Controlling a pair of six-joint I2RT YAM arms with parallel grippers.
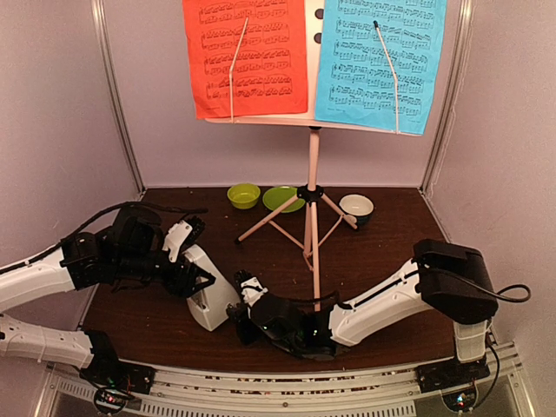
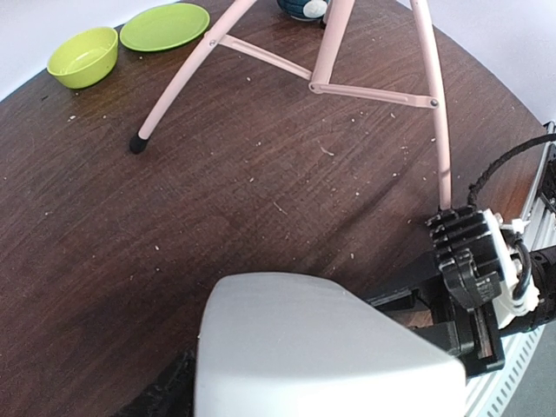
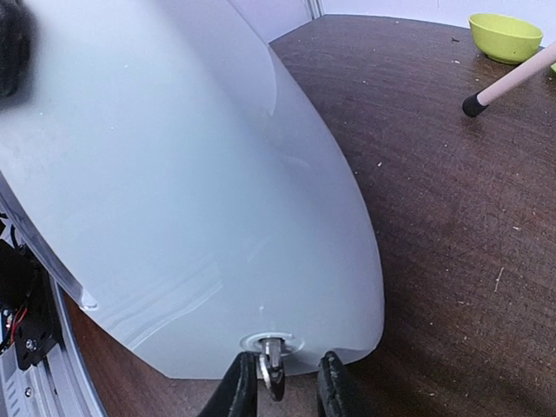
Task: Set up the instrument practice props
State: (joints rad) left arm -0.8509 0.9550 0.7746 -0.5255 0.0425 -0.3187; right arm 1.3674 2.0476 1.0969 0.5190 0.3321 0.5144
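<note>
On the table (image 1: 382, 252), one metronome (image 1: 213, 304): left pincer (image 1: 200, 280) clasps it; right pincer (image 3: 280, 387), jaws narrowly parted, straddles its one key (image 3: 274, 367).

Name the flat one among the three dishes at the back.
The middle lime-green plate; the lime-green bowl left of it and the white-and-dark bowl on the right are deep.

No words or numbers were legible; the red page (image 1: 269, 52) and cyan page (image 1: 356, 69) carried only printed music notation.
</note>
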